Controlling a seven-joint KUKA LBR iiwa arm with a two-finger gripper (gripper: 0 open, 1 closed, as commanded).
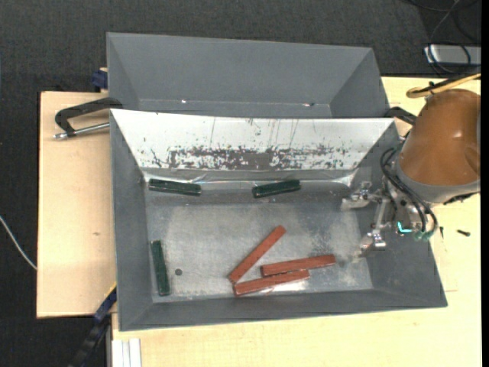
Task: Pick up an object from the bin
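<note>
The claw (373, 240) hung just right of the red sticks (298, 265); we couldn't tell whether it was clenched. They looked light and stiff, best pinched mid-length.

The grey metal bin (206, 232) carries three reddish-brown flat sticks (284, 267), touching, just beside the fingers (376, 232) toward the bin's middle. Two dark green bars (276, 189) lie against the back wall beyond the fingers. A third green bar (160, 267) lies well apart from the fingers, at the far side.
</note>
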